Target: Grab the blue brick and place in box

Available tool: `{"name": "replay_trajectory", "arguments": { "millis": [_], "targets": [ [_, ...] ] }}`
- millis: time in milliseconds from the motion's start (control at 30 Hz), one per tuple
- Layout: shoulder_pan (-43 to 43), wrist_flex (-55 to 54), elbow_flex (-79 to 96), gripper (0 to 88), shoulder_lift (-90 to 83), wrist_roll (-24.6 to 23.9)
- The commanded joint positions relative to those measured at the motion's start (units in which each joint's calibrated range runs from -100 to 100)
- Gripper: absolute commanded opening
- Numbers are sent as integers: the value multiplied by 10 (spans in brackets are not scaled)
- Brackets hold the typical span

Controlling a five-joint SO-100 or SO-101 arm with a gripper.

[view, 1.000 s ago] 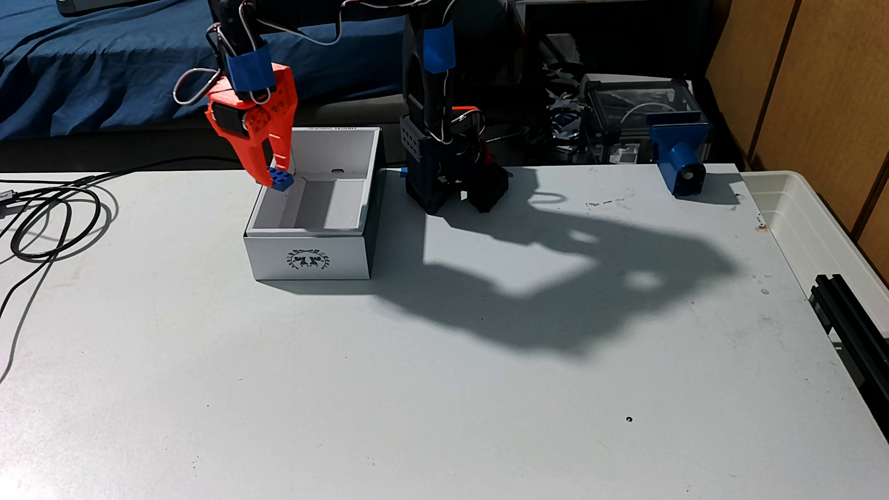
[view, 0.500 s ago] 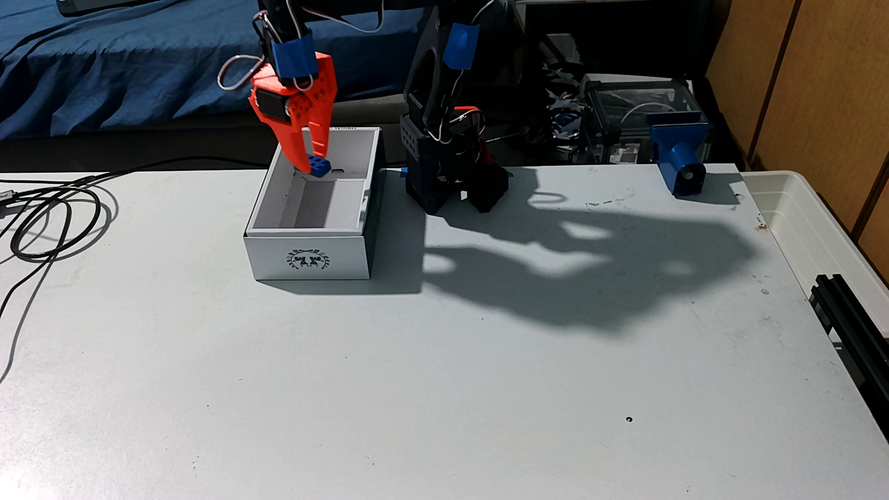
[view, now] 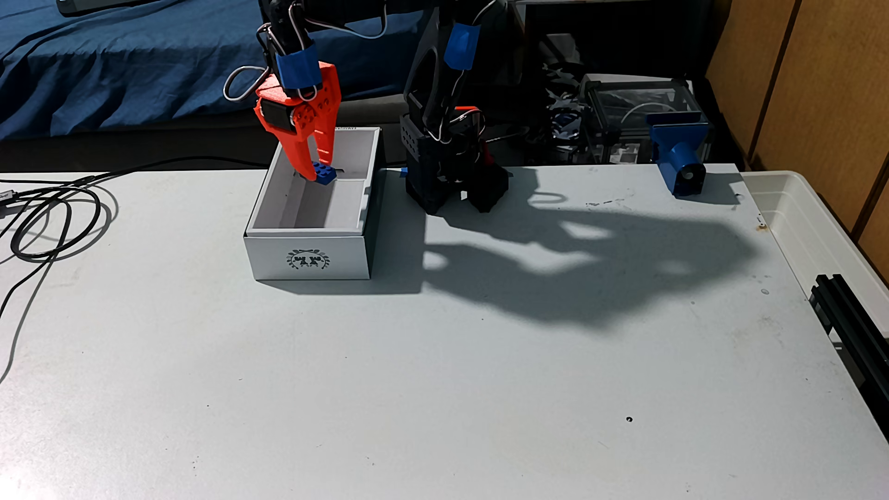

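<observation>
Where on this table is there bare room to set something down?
The whole near half of the table is bare, in front of the box and arm base. Crowded: the far-left cables, the box's inside where the pincer holds the blue brick.

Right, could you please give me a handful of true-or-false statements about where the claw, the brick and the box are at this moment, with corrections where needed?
1. The claw is shut on the blue brick. True.
2. The brick lies on the table in front of the box. False: it is held above the box's open top, near the middle.
3. The box's printed emblem faces the camera. True.
4. A blue clamp-like block sits inside the box. False: it stands at the table's far right edge, well away from the box.
5. Black cables lie coiled on the left side of the table. True.
</observation>
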Motion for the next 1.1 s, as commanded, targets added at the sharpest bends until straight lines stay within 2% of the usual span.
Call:
{"name": "replay_trajectory", "arguments": {
  "millis": [0,100,333,700,1067],
  "targets": [
    [0,-16,2,13,-15,3],
    [1,-24,1,26,-15,3],
    [4,-26,1,152,-15,3],
    [-1,-21,-5,150,-23,-5],
    [-154,-25,-76,150,-23,-14]
  ]
}}
